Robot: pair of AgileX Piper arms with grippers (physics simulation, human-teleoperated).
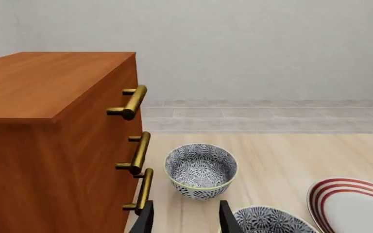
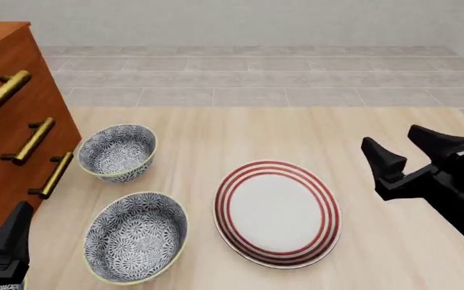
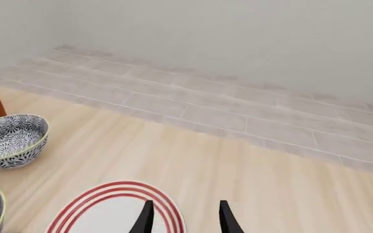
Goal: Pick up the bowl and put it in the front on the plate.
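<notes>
The bowl [image 2: 118, 151], small and deep with a blue-grey floral pattern and pale yellow rim, stands upright on the wooden table beside the dresser. It also shows as the bowl [image 1: 201, 170] and the bowl [image 3: 11, 141]. The white plate [image 2: 277, 212] with red rings lies at the table's middle front. My left gripper [image 1: 186, 219] is open and empty, short of the bowl, near the front left corner. My right gripper [image 2: 393, 140] is open and empty, hovering right of the plate [image 3: 109, 209].
A wider, shallower bowl [image 2: 135, 235] with the same pattern sits in front of the small bowl, left of the plate. A wooden dresser [image 2: 6, 121] with brass handles [image 1: 134, 102] stands at the left edge. Grey tiled floor and a wall lie beyond the table.
</notes>
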